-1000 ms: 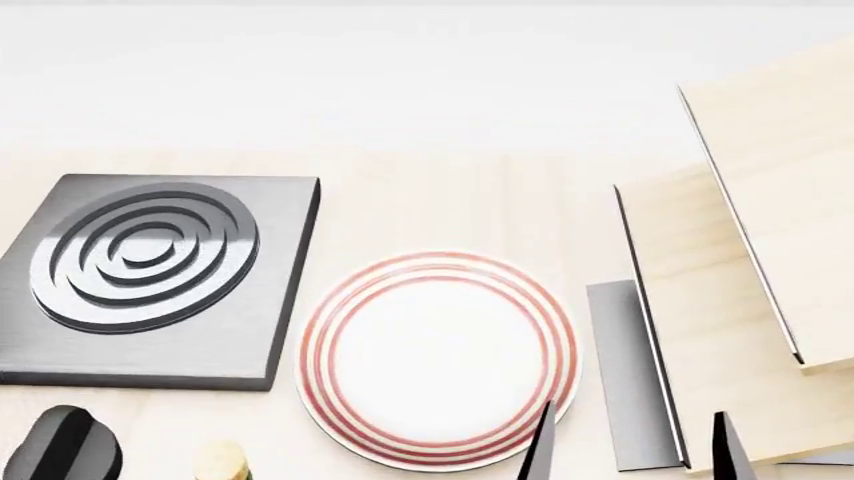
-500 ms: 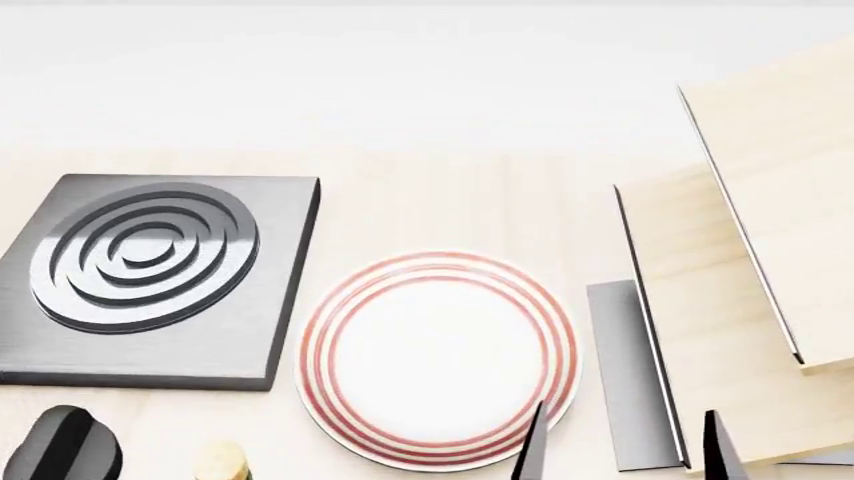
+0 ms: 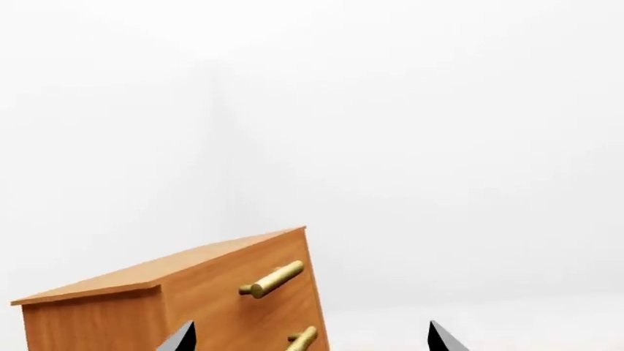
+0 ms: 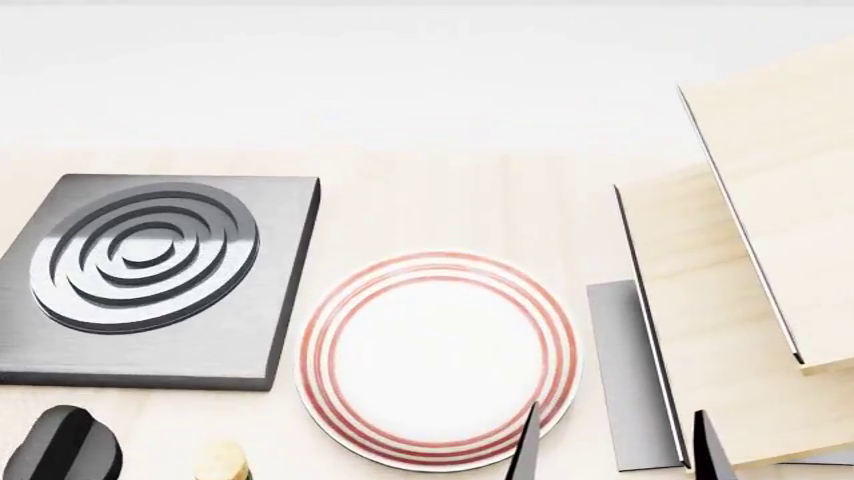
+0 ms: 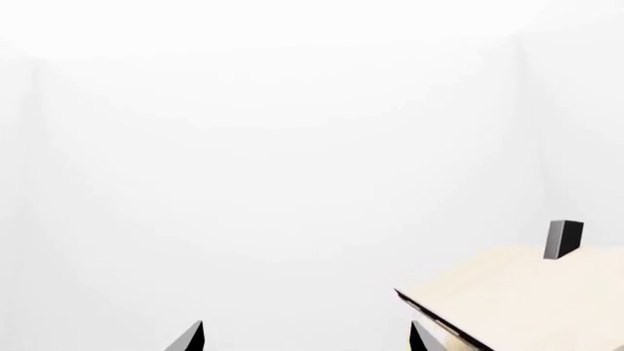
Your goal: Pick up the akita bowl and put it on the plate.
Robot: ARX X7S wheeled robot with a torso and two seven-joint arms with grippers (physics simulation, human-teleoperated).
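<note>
Bowl not in any view; position unknown from these frames. Plate (image 4: 438, 360) flat on the pale wooden table (image 4: 441, 215), round, white, several thin red rings near the rim, centre bare. Just right of the black square burner (image 4: 147, 275), apart from it by a narrow strip of table. Pale wooden panels (image 4: 747, 270) with dark edges leaning at the right of the head view.

Right gripper (image 4: 610, 445): two dark fingertips at the bottom edge of the head view, spread apart, nothing between them; one tip overlapping the plate's near right rim in the picture, height above it impossible to judge. Same two tips apart in the right wrist view (image 5: 306, 336), aimed mostly at blank white background, a slice of pale board (image 5: 527, 292) to one side.

Left gripper (image 3: 310, 338): tips apart, empty, facing a small orange-brown drawer cabinet (image 3: 175, 300) with brass handles (image 3: 272, 278). Dark rounded stove knob (image 4: 60, 445) and a tan cylinder (image 4: 222, 463) at bottom left of the head view.

Step in hand, as a judgement: locating and reaching for the bowl; nothing grasped, task barely begun.

To do it well: find the bowl first, probably by tipping the head or torso down. Approach from above, one finger inside the rim, one outside, clamp on the wall. Lift clear before crossing. Set down centred inside the red rings; bowl reportedly narrower than plate, so some margin.
</note>
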